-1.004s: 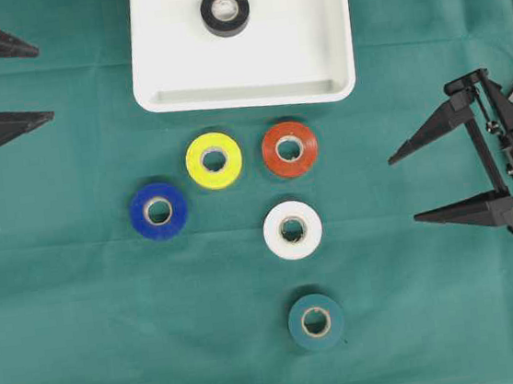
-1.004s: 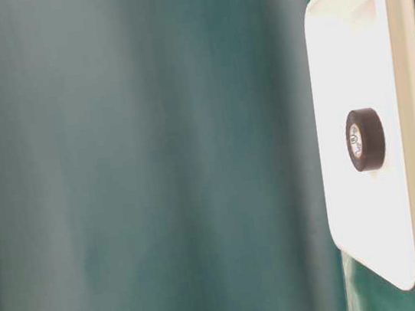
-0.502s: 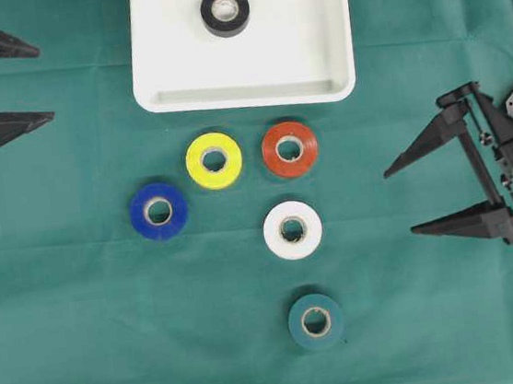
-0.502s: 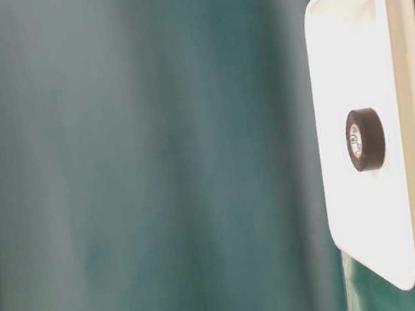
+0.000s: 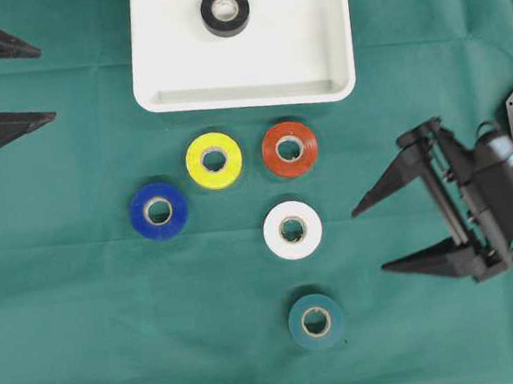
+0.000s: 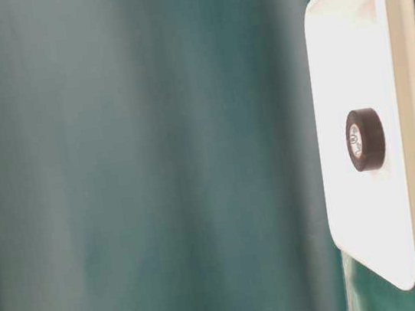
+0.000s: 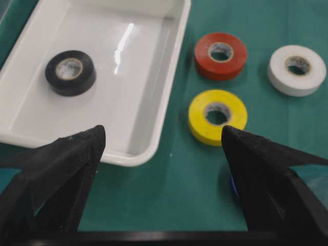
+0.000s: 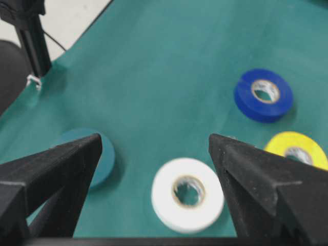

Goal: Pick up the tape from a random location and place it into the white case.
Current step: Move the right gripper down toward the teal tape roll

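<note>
At 6 o'clock on the green cloth (image 5: 86,323) lies a teal tape roll (image 5: 316,320). Above it sits a white tape roll (image 5: 292,230). At 3 o'clock the right gripper (image 5: 368,239) is wide open and holds nothing, its tips pointing at the white roll. Next come a blue roll (image 5: 158,211), a yellow roll (image 5: 213,160) and a red roll (image 5: 289,148). At 9 o'clock the left gripper (image 5: 46,83) is wide open and empty. At 12 o'clock the white case (image 5: 301,52) holds a black tape roll (image 5: 225,11).

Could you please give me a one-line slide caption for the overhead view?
Open right gripper nears white tape; black tape lies in the white case.
</note>
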{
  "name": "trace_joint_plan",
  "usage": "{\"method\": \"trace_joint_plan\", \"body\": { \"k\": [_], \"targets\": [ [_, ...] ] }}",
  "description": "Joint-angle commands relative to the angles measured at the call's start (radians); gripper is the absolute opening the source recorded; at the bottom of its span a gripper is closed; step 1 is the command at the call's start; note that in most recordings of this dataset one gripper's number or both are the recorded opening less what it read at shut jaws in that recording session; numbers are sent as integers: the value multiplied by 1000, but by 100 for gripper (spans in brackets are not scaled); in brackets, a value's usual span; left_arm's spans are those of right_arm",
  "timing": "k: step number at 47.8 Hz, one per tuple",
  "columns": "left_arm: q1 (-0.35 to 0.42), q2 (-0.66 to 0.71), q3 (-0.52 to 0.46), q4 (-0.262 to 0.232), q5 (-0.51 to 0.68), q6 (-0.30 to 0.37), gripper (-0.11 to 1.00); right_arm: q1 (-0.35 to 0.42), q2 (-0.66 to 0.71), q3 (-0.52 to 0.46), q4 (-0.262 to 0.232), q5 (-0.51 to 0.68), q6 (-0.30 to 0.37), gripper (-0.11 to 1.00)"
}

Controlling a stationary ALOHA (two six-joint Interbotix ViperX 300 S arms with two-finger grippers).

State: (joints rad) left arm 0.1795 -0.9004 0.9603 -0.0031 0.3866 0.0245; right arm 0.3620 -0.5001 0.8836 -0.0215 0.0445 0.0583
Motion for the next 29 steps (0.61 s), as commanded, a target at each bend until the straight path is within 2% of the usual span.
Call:
{"method": "trace_joint_plan", "body": {
  "k": [1,19,29],
  "targets": [
    [-3,5,-12,-2,-5,0,98,20,40,-57,3,-20,2,93],
    [-3,3,-8,-2,3,0,98,66,213,-199,2,-9,0,93],
    [-3,3,-5,0,3,-2,98,71,225,-210,2,-2,0,93]
  ]
}}
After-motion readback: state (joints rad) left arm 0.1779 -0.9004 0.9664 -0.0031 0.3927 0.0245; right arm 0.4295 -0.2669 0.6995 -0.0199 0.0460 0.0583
